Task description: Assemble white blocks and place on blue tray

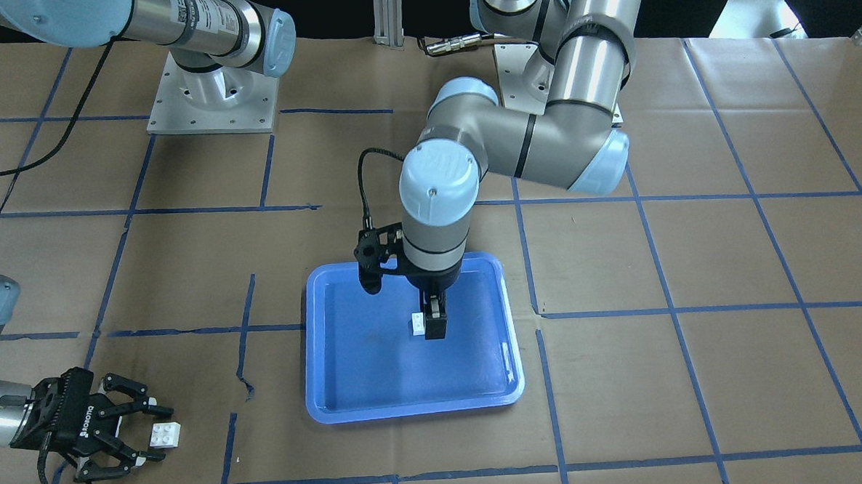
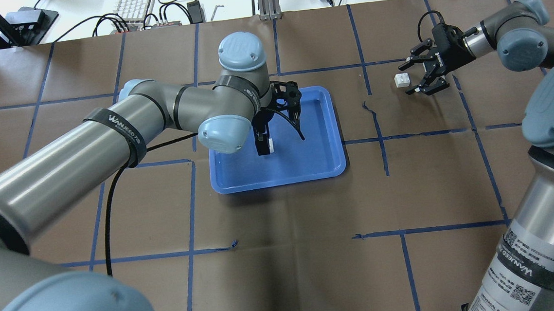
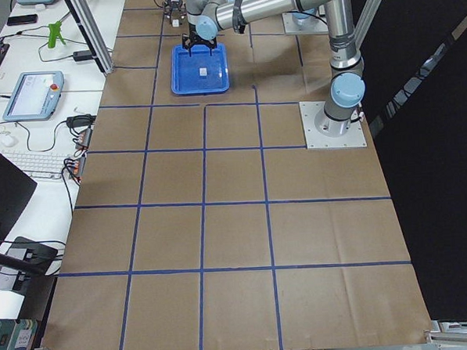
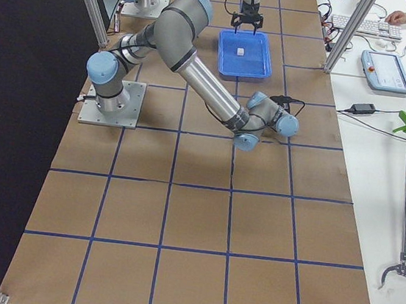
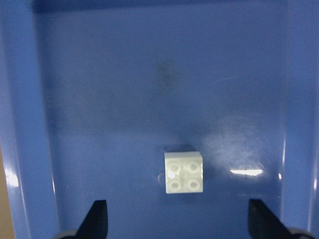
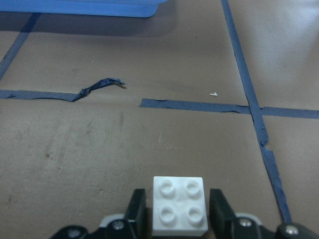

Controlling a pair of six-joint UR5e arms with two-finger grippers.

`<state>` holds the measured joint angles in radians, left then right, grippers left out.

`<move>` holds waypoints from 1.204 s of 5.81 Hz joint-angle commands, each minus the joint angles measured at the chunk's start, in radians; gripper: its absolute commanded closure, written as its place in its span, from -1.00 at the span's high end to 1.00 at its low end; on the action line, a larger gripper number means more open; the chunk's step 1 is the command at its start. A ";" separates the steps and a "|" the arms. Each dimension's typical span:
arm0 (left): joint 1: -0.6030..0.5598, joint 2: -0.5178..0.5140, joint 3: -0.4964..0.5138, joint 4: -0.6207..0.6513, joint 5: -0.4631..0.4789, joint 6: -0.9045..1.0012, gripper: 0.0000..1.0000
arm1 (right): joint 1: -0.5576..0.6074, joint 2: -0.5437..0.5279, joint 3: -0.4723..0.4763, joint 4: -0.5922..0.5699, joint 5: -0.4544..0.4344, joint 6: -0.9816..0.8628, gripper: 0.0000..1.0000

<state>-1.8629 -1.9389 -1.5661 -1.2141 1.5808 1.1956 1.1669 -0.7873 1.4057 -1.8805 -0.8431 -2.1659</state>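
The blue tray (image 1: 336,391) lies in the middle of the table. One white block (image 5: 183,172) rests studs-up on the tray floor. My left gripper (image 5: 177,221) hangs over the tray, open, with its fingers (image 5: 98,219) wide apart on either side of the block and not touching it. It also shows in the overhead view (image 2: 262,144). The second white block (image 1: 166,433) sits on the brown paper a short way from the tray. My right gripper (image 1: 159,433) is low over the table and open. Its fingertips (image 6: 137,209) flank this block (image 6: 179,201) closely.
The table is covered in brown paper with a grid of blue tape (image 2: 380,138). A piece of tape (image 6: 97,85) is torn and curls up between the right gripper and the tray. Operator desks with keyboards stand beyond the table's far edge (image 2: 267,10).
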 commanded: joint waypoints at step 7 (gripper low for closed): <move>0.166 0.277 0.093 -0.294 0.022 -1.142 0.99 | 0.124 -0.286 0.178 0.047 -0.004 0.040 -0.48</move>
<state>-1.7189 -1.6753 -1.5014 -1.5030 1.5936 0.0932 1.2619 -1.0206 1.5106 -1.8333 -0.8499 -2.1312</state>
